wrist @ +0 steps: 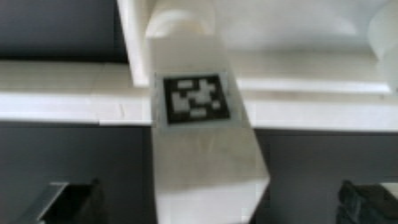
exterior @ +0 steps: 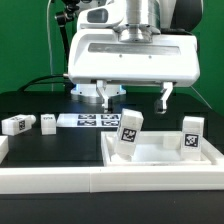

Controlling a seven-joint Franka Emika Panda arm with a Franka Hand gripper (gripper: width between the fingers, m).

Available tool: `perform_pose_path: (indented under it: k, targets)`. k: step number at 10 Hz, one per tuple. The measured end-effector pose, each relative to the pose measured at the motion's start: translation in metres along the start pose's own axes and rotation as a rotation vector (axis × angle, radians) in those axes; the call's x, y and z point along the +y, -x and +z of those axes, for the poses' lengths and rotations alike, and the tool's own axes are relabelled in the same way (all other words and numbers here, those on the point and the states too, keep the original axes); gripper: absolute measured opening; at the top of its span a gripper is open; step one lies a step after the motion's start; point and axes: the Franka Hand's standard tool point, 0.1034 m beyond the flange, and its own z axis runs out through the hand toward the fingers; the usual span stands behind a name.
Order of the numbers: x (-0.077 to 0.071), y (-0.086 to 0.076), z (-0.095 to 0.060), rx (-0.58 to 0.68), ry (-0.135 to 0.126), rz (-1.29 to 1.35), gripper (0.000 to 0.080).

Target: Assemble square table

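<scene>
Hanging over the tabletop (exterior: 160, 152) with jaws spread wide, the gripper (exterior: 136, 100) has hold of nothing: both fingertips (exterior: 105, 97) end in open air above the slab. Directly under the gap between them stands the near leg (exterior: 128, 133), a white block with its black-and-white tag facing the exterior camera, roughly upright on the tabletop close to the slab's edge on the exterior view's left. Fingertips are clear of its top (a visible band of background separates them in the exterior view). In the wrist view the same near leg (wrist: 199, 110) runs straight through the middle of the picture, tag showing, with the gripper (wrist: 217, 200) astride it: the dark fingertips (wrist: 71, 200) sit well apart on either side, neither touching the block. White ledges cross behind the leg there, too blurred to say which part they are. A second leg (exterior: 192, 135) stands on the tabletop too, toward the slab's edge on the exterior view's right, tag likewise forward. Off the tabletop, on the exterior view's left, two loose legs (exterior: 30, 123) lie on the black table (exterior: 40, 145), near each other. The marker board (exterior: 95, 120) lies flat behind the tabletop's far corner on that side. A long white rail (exterior: 60, 178) runs along in front of the tabletop.
</scene>
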Motion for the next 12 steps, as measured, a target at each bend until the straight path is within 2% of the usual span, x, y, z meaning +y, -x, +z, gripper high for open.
perform_pose_path:
  k: [1, 3, 5, 7, 9, 11, 12]
  targets:
    - [0.001, -0.002, 0.001, -0.051, -0.014, 0.006, 0.0649]
    - [-0.006, -0.001, 0.001, -0.207, -0.061, 0.021, 0.0649]
    - [-0.008, 0.003, 0.001, -0.318, -0.088, 0.029, 0.0649]
    - [0.002, -0.003, 0.007, -0.309, -0.081, 0.023, 0.0649]
    - [0.012, 0.0, 0.011, -0.315, -0.076, 0.03, 0.0649]
    - [0.011, 0.001, 0.011, -0.315, -0.077, 0.03, 0.0649]
    - [0.009, 0.001, 0.012, -0.316, -0.077, 0.027, 0.0525]
